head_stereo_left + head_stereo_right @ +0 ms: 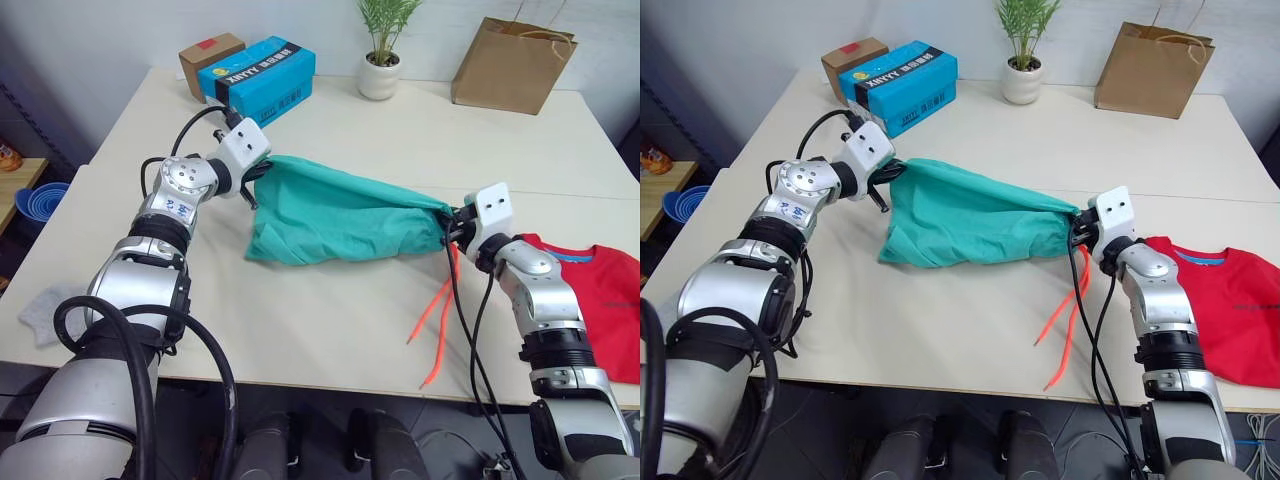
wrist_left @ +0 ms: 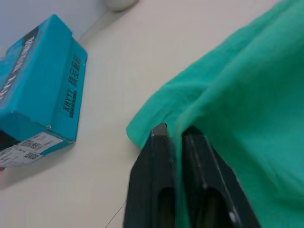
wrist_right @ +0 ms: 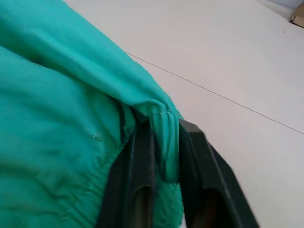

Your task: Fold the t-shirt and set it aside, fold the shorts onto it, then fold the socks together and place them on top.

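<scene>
Gripping, left: the left gripper (image 2: 175,137) is closed on one edge of the shorts (image 1: 340,215), with teal cloth pinched between its two black fingers.
Gripping, right: the right gripper (image 3: 165,137) is clamped on the opposite edge, at the gathered end where the cloth bunches between the fingers.
Shorts: the teal-green fabric is held stretched between both grippers, its upper edge raised and its lower edge resting on the table near the middle.
Drawstring: the neon orange drawstring (image 1: 436,320) is seen hanging from the right-hand end and trailing across the table toward the front edge.
T-shirt: the red t-shirt (image 1: 1230,310) is laid at the robot's right, beside the right arm; it is judged to be folded and set aside already.
Socks: a grey sock (image 1: 45,310) is seen near the table's front left corner, apparently untouched.
Progress: the shorts fold is judged to be under way; placing them on the shirt and pairing the socks remain.
Surface: a pale cream table (image 1: 330,340).
Room: a blue box (image 1: 257,70), a brown box (image 1: 208,55), a potted plant (image 1: 380,50) and a paper bag (image 1: 512,62) are set along the far edge against a white wall.
</scene>
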`<state>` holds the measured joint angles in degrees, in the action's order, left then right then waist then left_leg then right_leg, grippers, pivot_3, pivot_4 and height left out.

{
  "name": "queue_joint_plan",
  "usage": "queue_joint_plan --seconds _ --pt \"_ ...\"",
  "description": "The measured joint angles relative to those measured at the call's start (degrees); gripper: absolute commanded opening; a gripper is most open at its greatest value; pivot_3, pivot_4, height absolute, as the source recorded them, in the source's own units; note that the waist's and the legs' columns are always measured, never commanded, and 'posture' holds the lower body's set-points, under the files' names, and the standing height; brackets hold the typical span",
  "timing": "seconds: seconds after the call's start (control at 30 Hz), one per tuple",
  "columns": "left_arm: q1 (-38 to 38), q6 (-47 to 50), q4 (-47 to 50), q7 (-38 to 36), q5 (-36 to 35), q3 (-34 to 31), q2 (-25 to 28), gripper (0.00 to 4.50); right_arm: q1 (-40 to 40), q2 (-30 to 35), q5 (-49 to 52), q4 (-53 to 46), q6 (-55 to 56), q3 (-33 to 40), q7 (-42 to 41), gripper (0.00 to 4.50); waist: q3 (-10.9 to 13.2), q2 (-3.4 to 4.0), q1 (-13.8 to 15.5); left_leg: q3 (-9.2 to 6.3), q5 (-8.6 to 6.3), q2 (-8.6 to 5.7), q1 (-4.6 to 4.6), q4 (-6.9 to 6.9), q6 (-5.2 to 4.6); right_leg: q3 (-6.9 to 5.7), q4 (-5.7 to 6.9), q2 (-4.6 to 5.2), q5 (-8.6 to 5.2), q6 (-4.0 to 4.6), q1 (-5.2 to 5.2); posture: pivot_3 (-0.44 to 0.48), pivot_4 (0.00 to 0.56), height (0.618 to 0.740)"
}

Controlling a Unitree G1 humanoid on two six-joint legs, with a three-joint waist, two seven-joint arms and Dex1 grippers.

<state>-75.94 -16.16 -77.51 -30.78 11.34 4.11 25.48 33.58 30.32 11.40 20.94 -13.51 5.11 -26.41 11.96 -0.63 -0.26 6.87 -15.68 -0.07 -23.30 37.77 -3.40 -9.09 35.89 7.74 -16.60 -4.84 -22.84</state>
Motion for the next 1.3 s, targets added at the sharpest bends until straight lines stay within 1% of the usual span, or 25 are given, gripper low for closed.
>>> queue_joint_plan --seconds 0.07,0.13,0.23,0.27,0.3,0.33,0.37,0.4,0.47,0.5,0.57,0.6,0.67,0.7,0.77,0.83,0.97,1.03,1.07,1.17,1.27,1.3 --pt "0.0 0.1 0.0 1.7 -1.5 -2.7 -0.1 1.93 -0.9 0.7 -0.4 -0.5 0.8 0.9 0.4 2.59 0.0 0.0 0.0 -0.01 0.0 0.01 0.0 0.0 0.0 0.0 0.01 0.11 0.0 0.0 0.0 0.0 0.15 0.74" --pt "0.0 0.1 0.0 3.1 -2.6 -4.9 0.0 2.5 -1.9 0.7 -0.4 -1.5 1.0 2.5 0.7 3.23 0.0 0.0 0.0 -0.01 0.0 0.01 0.0 0.0 0.0 -0.01 0.03 0.12 0.0 0.0 0.0 0.0 0.15 0.74" --pt "0.0 -0.4 0.1 3.3 -5.7 -8.9 0.2 3.52 -5.3 1.7 1.5 -6.6 1.3 5.8 -0.1 4.38 0.0 0.0 0.0 -0.01 0.0 0.01 0.0 -0.01 0.01 -0.01 0.01 0.1 0.0 0.0 0.0 0.0 0.15 0.74" --pt "0.0 -0.9 0.2 2.6 -6.7 -10.0 0.6 3.84 -6.4 2.3 2.0 -8.0 1.7 6.8 -0.7 4.5 0.0 0.0 0.0 -0.01 0.0 0.0 0.0 -0.01 0.01 -0.02 0.01 0.09 0.0 0.0 0.0 0.0 0.15 0.74" --pt "0.0 -1.8 0.6 0.2 -8.2 -11.4 1.0 4.12 -8.3 3.6 2.9 -10.1 2.6 8.4 -2.2 4.5 0.0 0.0 0.0 0.0 0.0 0.0 -0.01 -0.03 0.01 -0.02 -0.02 0.04 0.0 0.0 0.0 0.0 0.15 0.74" --pt "0.5 -2.8 1.8 -4.4 -10.4 -12.9 1.6 4.48 -10.4 4.9 4.0 -12.6 4.3 9.5 -4.6 4.5 0.0 0.0 0.0 0.02 -0.01 -0.01 0.0 -0.04 0.02 -0.04 -0.04 -0.06 0.0 0.0 0.0 0.0 0.15 0.74" --pt "1.1 -3.4 3.4 -8.7 -12.1 -13.7 1.9 4.48 -12.0 5.8 4.7 -14.5 5.6 9.7 -6.9 4.5 0.0 0.0 0.0 0.03 -0.01 -0.01 0.01 -0.05 0.02 -0.03 -0.05 -0.1 0.0 0.0 0.01 0.0 0.15 0.74" --pt "2.5 -3.8 6.3 -16.2 -14.8 -14.6 2.0 4.48 -14.0 6.9 5.8 -17.2 7.3 9.6 -10.6 4.5 0.0 0.0 0.0 0.04 -0.02 -0.01 0.03 -0.05 0.03 -0.02 -0.06 -0.15 0.0 0.0 0.02 0.0 0.15 0.74" --pt "7.8 -1.9 15.1 -31.5 -19.3 -13.8 1.6 4.48 -17.4 9.1 6.3 -22.3 9.9 6.4 -17.7 4.5 0.0 0.03 -0.1 0.09 -0.03 0.0 0.15 -0.02 0.04 0.01 -0.01 -0.19 0.0 0.0 0.1 0.0 0.15 0.74" --pt "11.0 0.2 19.7 -36.7 -20.7 -12.5 1.6 4.48 -18.3 9.9 6.1 -23.8 10.8 4.5 -20.2 4.5 0.0 0.03 -0.4 0.12 -0.02 0.02 0.15 0.02 0.04 0.04 0.01 -0.2 0.0 0.0 0.1 0.0 0.15 0.74" --pt "19.1 5.5 30.3 -43.5 -22.4 -9.2 1.9 4.48 -19.0 10.6 4.3 -24.9 11.8 1.1 -23.1 4.5 0.0 0.03 -1.2 0.09 -0.02 0.03 0.16 0.12 0.04 0.11 0.11 -0.1 0.01 0.02 0.11 0.0 0.15 0.74" --pt "22.5 7.6 34.6 -44.9 -22.7 -7.6 1.9 4.48 -19.0 10.7 3.2 -24.7 12.4 -0.1 -23.4 4.5 0.0 0.03 -1.3 0.07 -0.02 0.05 0.16 0.17 0.04 0.13 0.1 -0.05 0.02 0.03 0.11 0.0 0.15 0.74" --pt "31.0 10.5 47.6 -43.9 -21.7 -4.2 2.5 4.48 -17.5 9.7 -1.1 -23.0 14.4 -2.8 -22.0 4.5 0.0 0.02 -1.6 0.04 -0.02 0.15 0.19 0.18 0.08 0.18 0.1 0.01 0.06 0.1 0.13 0.0 0.15 0.74" --pt "33.7 11.2 51.5 -42.5 -20.6 -2.8 2.5 4.48 -16.3 9.0 -3.0 -21.7 15.3 -4.0 -21.0 4.5 0.0 0.03 -1.5 0.03 0.0 0.17 0.18 0.19 0.12 0.18 0.08 0.0 0.07 0.11 0.11 0.0 0.15 0.74" --pt "36.4 12.2 55.1 -39.3 -18.6 -1.4 2.6 4.48 -14.5 8.1 -6.3 -19.6 17.0 -6.2 -19.5 4.5 0.0 0.03 -1.3 -0.02 0.03 0.18 0.19 0.2 0.17 0.17 0.05 0.02 0.06 0.15 0.09 0.0 0.15 0.74" --pt "37.9 11.2 55.5 -34.5 -15.5 -1.1 3.6 4.48 -12.6 7.3 -10.2 -16.3 19.5 -8.4 -17.6 4.5 0.0 0.03 -1.1 -0.08 0.03 0.18 0.19 0.2 0.18 0.15 0.06 0.04 0.06 0.16 0.1 0.0 0.15 0.74" --pt "38.5 5.7 48.8 -25.6 -10.0 -0.9 5.2 4.48 -9.0 5.5 -16.3 -8.5 23.8 -11.4 -13.6 4.5 0.0 0.03 -1.0 -0.09 0.03 0.14 0.19 0.2 0.16 0.1 0.06 0.12 0.07 0.18 0.1 0.0 0.15 0.74" --pt "38.4 2.7 45.4 -23.0 -8.5 -0.7 5.2 4.48 -6.9 4.7 -18.5 -4.8 25.7 -12.3 -11.8 4.5 0.0 0.03 -1.1 -0.08 0.03 0.14 0.17 0.19 0.16 0.06 0.09 0.14 0.07 0.18 0.1 0.0 0.15 0.74" --pt "37.9 0.7 43.6 -21.7 -8.2 -0.7 5.1 4.48 -4.6 4.3 -19.9 -1.7 26.8 -13.0 -10.2 4.5 0.0 0.03 -1.2 -0.07 0.04 0.13 0.19 0.21 0.15 0.05 0.09 0.17 0.08 0.18 0.12 0.0 0.15 0.74" --pt "35.2 -2.5 38.0 -18.6 -7.3 -0.3 4.7 4.5 1.1 3.4 -23.5 6.5 29.4 -13.9 -6.6 3.95 0.0 0.02 -1.2 -0.09 0.09 0.08 0.24 0.23 0.11 0.0 0.12 0.27 0.09 0.2 0.15 0.0 0.15 0.74" --pt "32.8 -4.5 33.1 -16.9 -6.9 -0.1 4.3 3.88 3.1 2.7 -24.6 12.1 31.9 -14.4 -5.0 2.93 -0.1 0.03 -1.3 -0.08 0.09 0.06 0.25 0.23 0.1 -0.01 0.13 0.29 0.09 0.2 0.17 0.0 0.15 0.74" --pt "31.7 -4.9 31.2 -16.3 -6.7 0.1 4.0 3.57 3.9 2.6 -25.0 13.7 32.8 -14.8 -4.7 2.53 -0.1 0.04 -1.3 -0.07 0.1 0.04 0.25 0.23 0.08 -0.02 0.15 0.3 0.09 0.19 0.17 0.0 0.15 0.74"
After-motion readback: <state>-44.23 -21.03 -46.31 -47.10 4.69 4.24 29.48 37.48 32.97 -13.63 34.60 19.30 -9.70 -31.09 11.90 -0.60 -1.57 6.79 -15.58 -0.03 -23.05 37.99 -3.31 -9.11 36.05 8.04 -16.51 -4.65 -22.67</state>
